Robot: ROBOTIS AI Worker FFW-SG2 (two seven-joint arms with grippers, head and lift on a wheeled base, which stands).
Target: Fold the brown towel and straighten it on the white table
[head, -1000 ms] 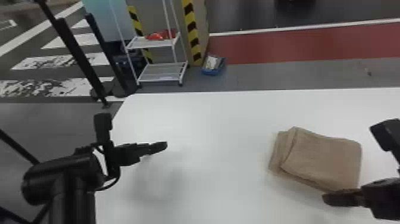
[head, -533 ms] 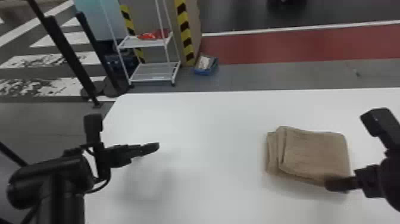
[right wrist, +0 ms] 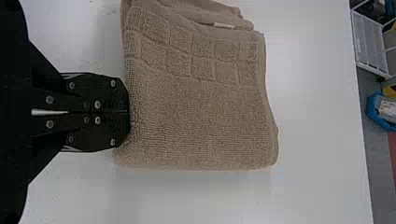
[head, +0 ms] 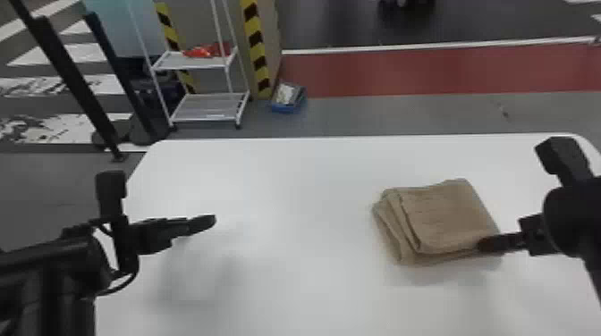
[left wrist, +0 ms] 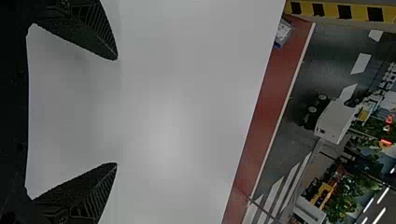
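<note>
In the head view, my left gripper (head: pixel 206 221) is parked over the left side of the white table (head: pixel 286 178). Its two fingers stand wide apart with nothing between them, as seen at the left gripper (left wrist: pixel 116 112) in the left wrist view. The brown towel (head: pixel 442 214) lies folded into a thick, roughly square stack on the right, its layers slightly fanned at the left side. My right gripper (head: pixel 485 243) is at its near right corner. In the right wrist view, the right gripper (right wrist: pixel 128 112) is shut, its tips pressed against the edge of the towel (right wrist: pixel 196 116).
Beyond the table's far edge (head: pixel 335 138) stand a white shelf rack (head: pixel 208 107) and a blue box (head: pixel 288 100) on the floor. Black posts (head: pixel 74 82) rise behind the table's left side.
My right gripper has moved forward, away from the robot, and the towel has turned counterclockwise with it. The head view has shifted a little. The left gripper keeps its pose over the table.
</note>
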